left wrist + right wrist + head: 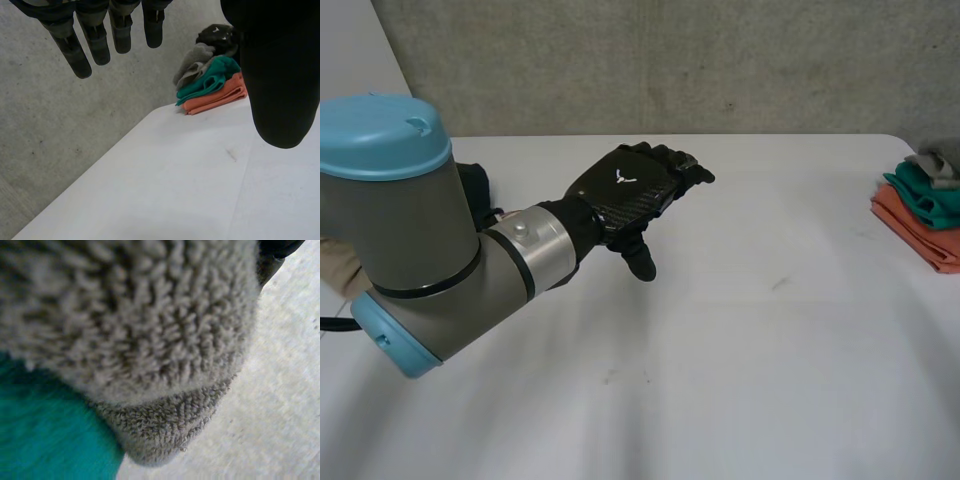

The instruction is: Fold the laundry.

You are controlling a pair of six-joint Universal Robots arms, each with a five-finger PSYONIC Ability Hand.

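The left robot hand (pixel 625 190) is held open and empty above the white counter (pixel 770 340); a grey terry towel (pixel 150 330) is stacked on a folded teal cloth (pixel 212 80) and a folded orange cloth (pixel 220 99) at the counter's right edge, probably as a pile kept clear of the working space; the right robot hand (pixel 216 34) is placed at the towel, and its grasp cannot be told.
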